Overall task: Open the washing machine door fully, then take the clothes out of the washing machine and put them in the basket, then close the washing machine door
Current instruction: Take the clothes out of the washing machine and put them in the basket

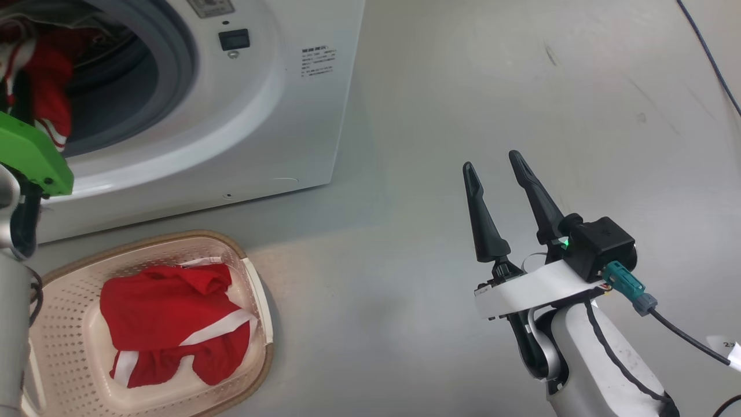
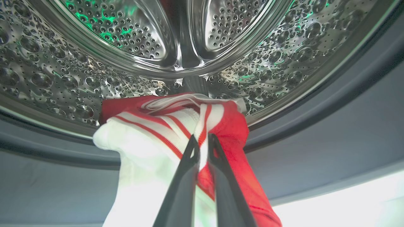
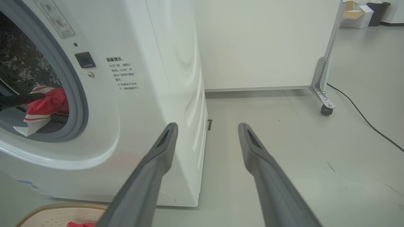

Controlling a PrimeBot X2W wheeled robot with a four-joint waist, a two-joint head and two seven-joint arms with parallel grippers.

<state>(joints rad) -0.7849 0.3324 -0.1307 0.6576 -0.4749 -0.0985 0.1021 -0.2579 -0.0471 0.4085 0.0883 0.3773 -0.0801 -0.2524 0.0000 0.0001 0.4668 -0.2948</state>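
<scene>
The washing machine [image 1: 249, 127] stands at the upper left with its drum [image 2: 94, 78] open; the washing machine door is out of view. My left gripper [image 2: 203, 140] is at the drum's mouth, shut on a red and white striped piece of the clothes [image 2: 230, 126] that hangs over the grey gasket. From the right wrist, the same garment [image 3: 47, 101] shows in the opening. The basket [image 1: 173, 236] sits on the floor in front of the machine with one red garment [image 1: 168, 313] in it. My right gripper [image 1: 492, 162] hovers open over bare floor to the right, holding nothing.
The left arm's green cover [image 1: 29, 153] is at the left edge. A white panel on a castor [image 3: 323, 108] stands behind the machine's right side. A dark cable [image 3: 363, 116] runs across the grey floor at the right.
</scene>
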